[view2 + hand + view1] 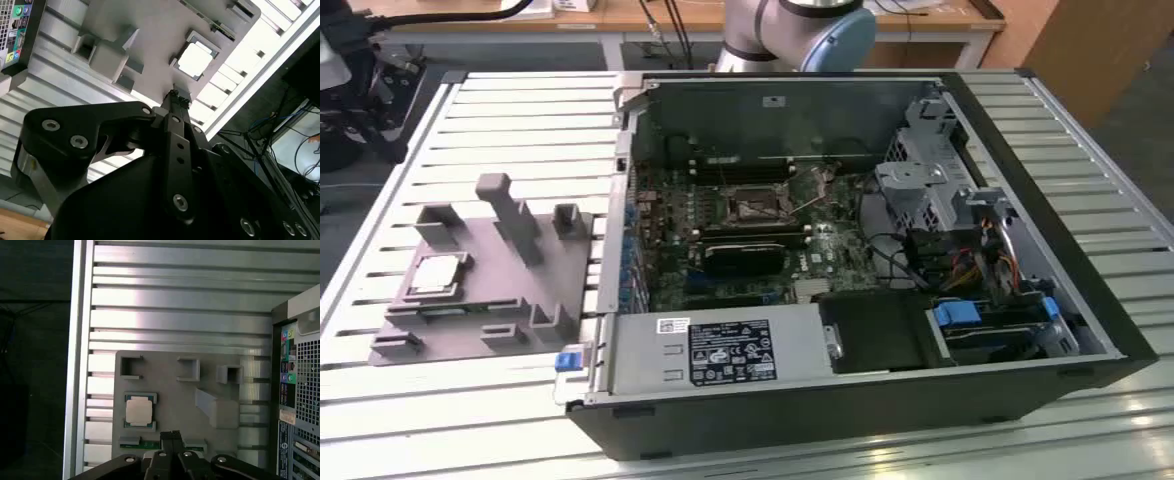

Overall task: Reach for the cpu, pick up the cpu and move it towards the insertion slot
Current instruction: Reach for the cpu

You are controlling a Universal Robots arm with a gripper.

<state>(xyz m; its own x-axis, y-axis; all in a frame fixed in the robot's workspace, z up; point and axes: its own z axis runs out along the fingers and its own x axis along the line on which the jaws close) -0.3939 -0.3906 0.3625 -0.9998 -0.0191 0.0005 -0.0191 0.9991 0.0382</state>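
**A:** Claw state?
**B:** The gripper [171,436] has its fingers pressed together with nothing between them. It hangs over the grey tray [170,390], clear of the cpu [139,410].
**A:** Chip orientation?
**B:** Flat in a tray pocket, metal top up. It's square, edges parallel to the tray's.
**A:** Socket? Arm?
**B:** The insertion slot [754,207] is inside the open case [854,410], on the exterior view's right of the tray. The arm [767,30] rises behind the case, wrist probably aimed down at the tray.

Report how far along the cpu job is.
Done: nothing lifted yet; the cpu lies in its pocket on the grey tray. In hand: the gripper, fingers together and empty, hangs over the tray near the cpu. Left: the grasp, the lift and the carry to the insertion slot.
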